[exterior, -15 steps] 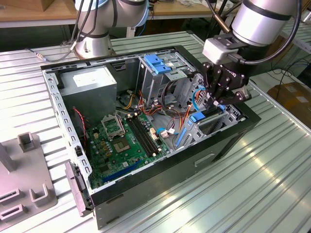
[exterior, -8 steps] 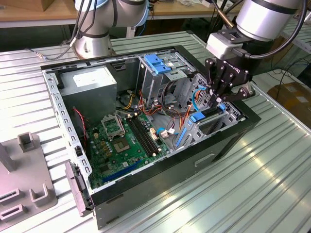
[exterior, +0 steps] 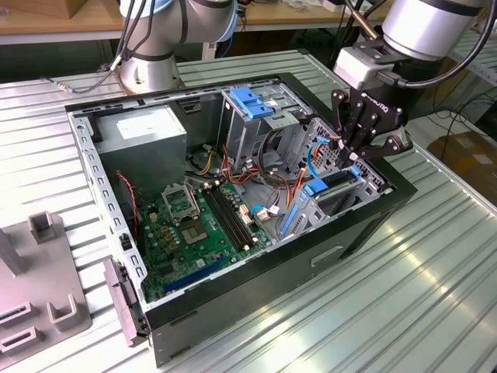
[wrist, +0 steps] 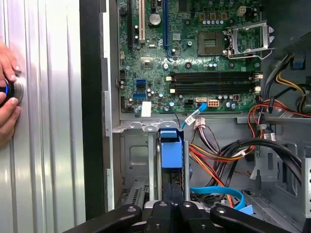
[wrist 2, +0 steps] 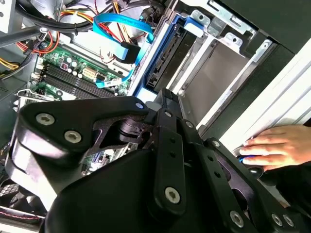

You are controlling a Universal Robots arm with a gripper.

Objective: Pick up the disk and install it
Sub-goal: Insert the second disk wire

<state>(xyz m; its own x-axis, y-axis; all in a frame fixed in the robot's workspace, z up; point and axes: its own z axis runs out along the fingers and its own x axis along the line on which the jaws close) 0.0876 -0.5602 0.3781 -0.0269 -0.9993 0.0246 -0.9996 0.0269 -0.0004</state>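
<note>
Blue-railed, the flat grey metal disk [exterior: 335,185] sits edge-up in the drive bay at the open black computer case's [exterior: 256,299] front corner, the black tool [exterior: 351,154] directly above it, probably seating it, with its fingers shut.

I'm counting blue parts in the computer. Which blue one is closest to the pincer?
The disk in its blue frame, just below the pincer. The other one, the blue bracket, sits on top of the tall metal cage, farther away.
</note>
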